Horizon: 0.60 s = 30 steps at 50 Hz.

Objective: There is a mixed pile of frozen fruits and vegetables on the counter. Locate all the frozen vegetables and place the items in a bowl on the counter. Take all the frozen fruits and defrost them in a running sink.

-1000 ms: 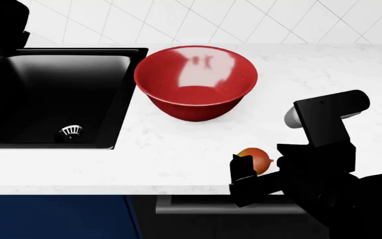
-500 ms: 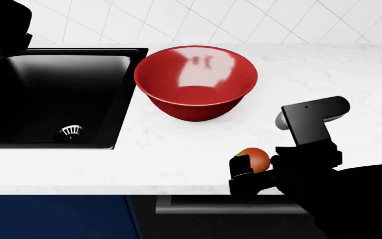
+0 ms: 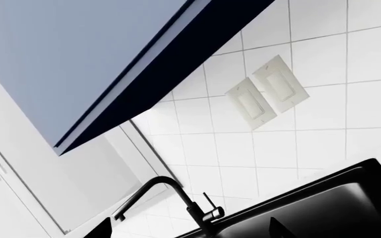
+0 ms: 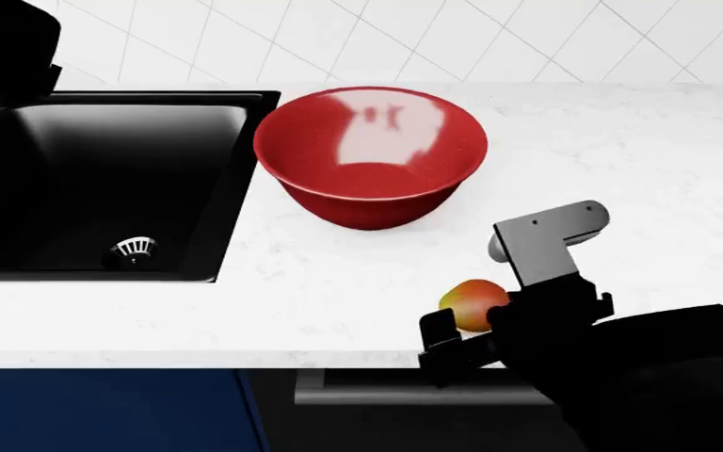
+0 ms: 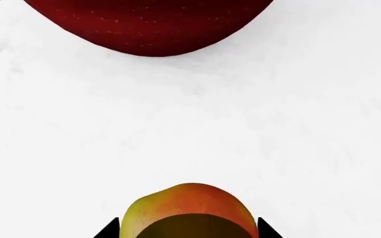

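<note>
Mango-like fruit (image 4: 473, 303) near the front edge of the white tabletop (image 4: 613, 160), between the jaws of the right gripper (image 4: 462, 325), which are clamped on it. Red bowl (image 4: 371, 155) stands behind; black sink (image 4: 98, 179) beside it. Left gripper's jaws: cannot tell.
</note>
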Tool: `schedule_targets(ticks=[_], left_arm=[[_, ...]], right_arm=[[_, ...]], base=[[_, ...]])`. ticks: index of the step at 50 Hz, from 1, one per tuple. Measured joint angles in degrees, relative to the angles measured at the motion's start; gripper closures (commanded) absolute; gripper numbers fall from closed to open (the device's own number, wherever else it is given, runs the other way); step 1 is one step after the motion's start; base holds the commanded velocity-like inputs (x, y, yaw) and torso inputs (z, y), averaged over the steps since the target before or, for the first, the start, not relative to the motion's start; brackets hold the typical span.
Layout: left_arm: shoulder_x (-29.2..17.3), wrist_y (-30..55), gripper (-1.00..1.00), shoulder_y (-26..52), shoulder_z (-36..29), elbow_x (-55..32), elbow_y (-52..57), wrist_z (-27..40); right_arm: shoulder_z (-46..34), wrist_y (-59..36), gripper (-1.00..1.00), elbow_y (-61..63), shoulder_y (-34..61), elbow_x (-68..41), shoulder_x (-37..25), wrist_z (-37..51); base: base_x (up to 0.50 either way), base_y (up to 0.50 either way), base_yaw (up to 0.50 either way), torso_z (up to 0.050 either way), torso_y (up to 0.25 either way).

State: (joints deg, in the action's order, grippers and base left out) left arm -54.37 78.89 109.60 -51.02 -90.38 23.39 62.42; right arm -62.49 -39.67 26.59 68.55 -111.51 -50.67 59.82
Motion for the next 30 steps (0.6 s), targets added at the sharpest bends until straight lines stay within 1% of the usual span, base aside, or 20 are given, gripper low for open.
schedule_targets(ticks=[1, 2, 19, 30], left_arm=[[0.0, 0.0, -1.0, 0.0, 0.0, 0.0, 0.0, 0.0], [0.0, 0.0, -1.0, 0.1, 0.0, 0.0, 0.0, 0.0], [-0.3, -0.2, -1.0, 0.5, -0.3, -0.2, 0.0, 0.1], [-0.7, -0.3, -1.0, 0.8, -0.4, -0.6, 0.1, 0.3]], right_arm=[[0.0, -0.1, -1.0, -0.1, 0.1, 0.2, 0.1, -0.1], [-0.1, -0.3, 1.0, -0.2, 0.2, 0.4, 0.3, -0.2], [-1.4, -2.9, 1.0, -0.1, 2.3, 2.6, 1.0, 0.2], [3.2, -1.4, 1.0, 5.9, 7.7, 0.8, -1.0, 1.2]], base=[[0.0, 0.0, 0.0, 0.0, 0.0], [0.0, 0.0, 0.0, 0.0, 0.0], [0.0, 0.0, 0.0, 0.0, 0.0], [0.0, 0.0, 0.0, 0.0, 0.0]])
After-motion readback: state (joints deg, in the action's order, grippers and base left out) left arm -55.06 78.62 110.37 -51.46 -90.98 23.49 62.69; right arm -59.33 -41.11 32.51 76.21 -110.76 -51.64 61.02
